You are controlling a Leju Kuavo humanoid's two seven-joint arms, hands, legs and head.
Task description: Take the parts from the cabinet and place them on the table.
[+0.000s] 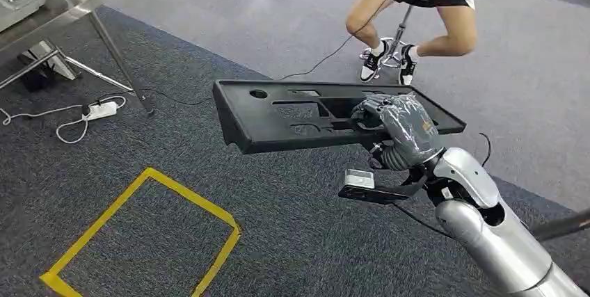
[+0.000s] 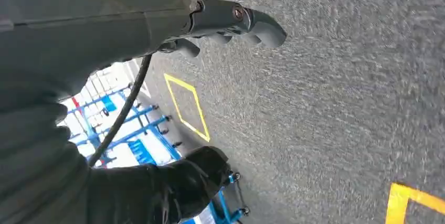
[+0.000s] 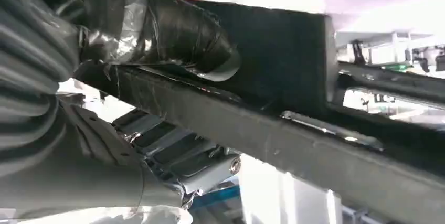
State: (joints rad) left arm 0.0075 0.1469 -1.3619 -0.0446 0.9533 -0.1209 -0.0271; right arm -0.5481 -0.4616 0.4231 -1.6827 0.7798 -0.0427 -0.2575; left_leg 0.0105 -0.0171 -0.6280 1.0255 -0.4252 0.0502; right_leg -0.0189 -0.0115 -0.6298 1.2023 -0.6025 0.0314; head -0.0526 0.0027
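Holding a long, flat black plastic part (image 1: 327, 113) with cut-out holes and raised edges, the right hand (image 1: 398, 130) sits up in the air over the dark grey carpet (image 1: 292, 220) in the head view. The hand is wrapped in a shiny grey cover, and its fingers curl over the near edge of the part, close to the part's right end, so it is clamped on the part. The silver right arm (image 1: 487, 227) comes up from the bottom right corner and bends at the wrist. The part lies almost flat and sticks out far to the left of the hand. The head view also shows a yellow tape square (image 1: 142, 238) on the carpet, a shiny metal table (image 1: 52, 5) at the top left with a white power strip (image 1: 103, 109) and cord on the floor beside it, and a person's legs (image 1: 417, 22) on a stool behind the part. The right wrist view is much closer: the wrapped thumb (image 3: 173, 30) presses on the dark face of the part (image 3: 294, 145), and the fingers (image 3: 189, 161) grip from the other side. The left wrist view shows the left hand (image 2: 231, 24) over the carpet, with its dark fingers stretched out and nothing in them. It also shows blue metal racks (image 2: 131, 129) that the other views miss.
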